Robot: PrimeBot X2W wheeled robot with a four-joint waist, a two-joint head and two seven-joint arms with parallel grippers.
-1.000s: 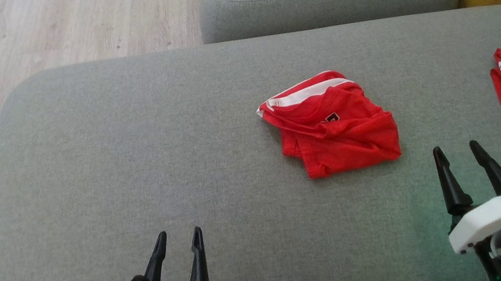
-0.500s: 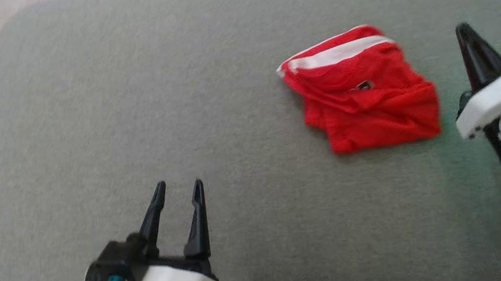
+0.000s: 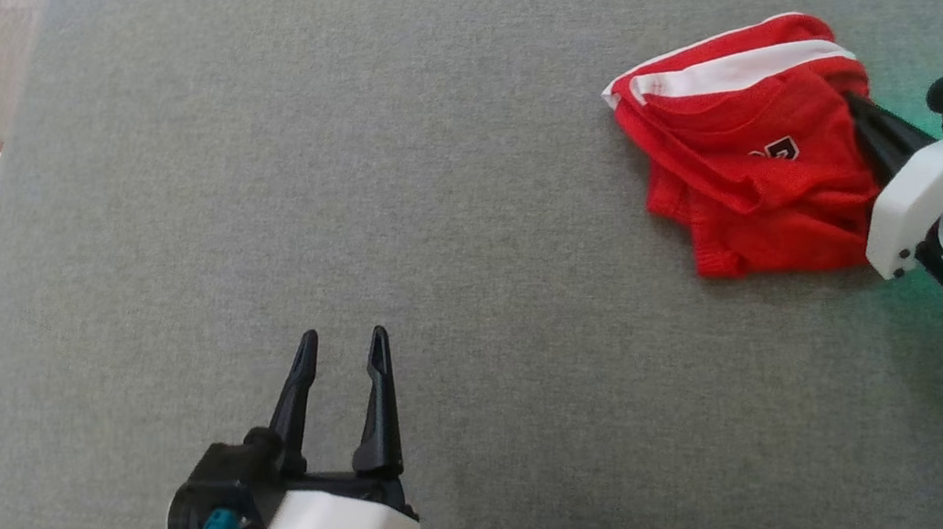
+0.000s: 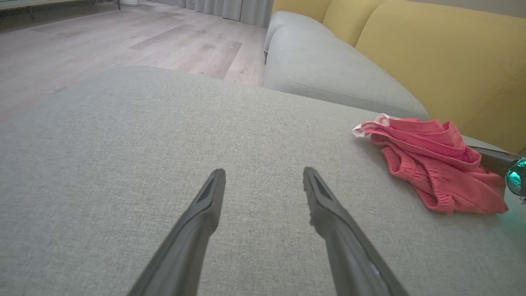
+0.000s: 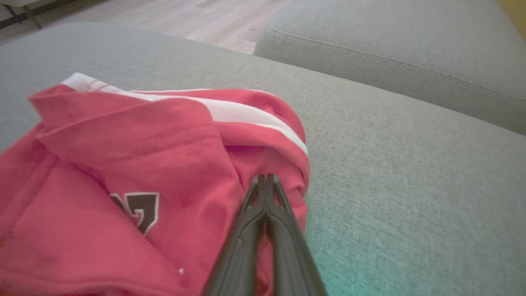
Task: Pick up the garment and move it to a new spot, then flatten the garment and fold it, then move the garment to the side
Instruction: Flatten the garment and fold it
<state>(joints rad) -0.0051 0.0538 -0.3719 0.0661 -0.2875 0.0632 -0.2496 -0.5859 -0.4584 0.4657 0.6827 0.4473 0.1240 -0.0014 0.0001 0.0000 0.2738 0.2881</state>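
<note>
- My right gripper is clenched, its two dark fingers pressed together with the tips buried in a fold at the right edge of the crumpled red knit garment with white stripes. I see no cloth nipped between them.
- The garment lies in a loose heap on the right part of the broad grey woven cushion, well apart from my left gripper. That one is released, fingers spread over bare cushion.
- I expect the garment to be light, limp and not at all fragile. It should sag and unfurl when lifted, so a single pinch will let it dangle in a bunch.
- The white-striped band looks thicker, so I judge it the firmer place to grip. For flattening, two spread corners would serve better than this one fold.
- The right wrist view shows the closed fingertips and the black-and-white badge close up. The head view hides those tips under red cloth.
- The left wrist view shows the heap side-on, how high its folds stand, and the yellow sofa back behind it.
</note>
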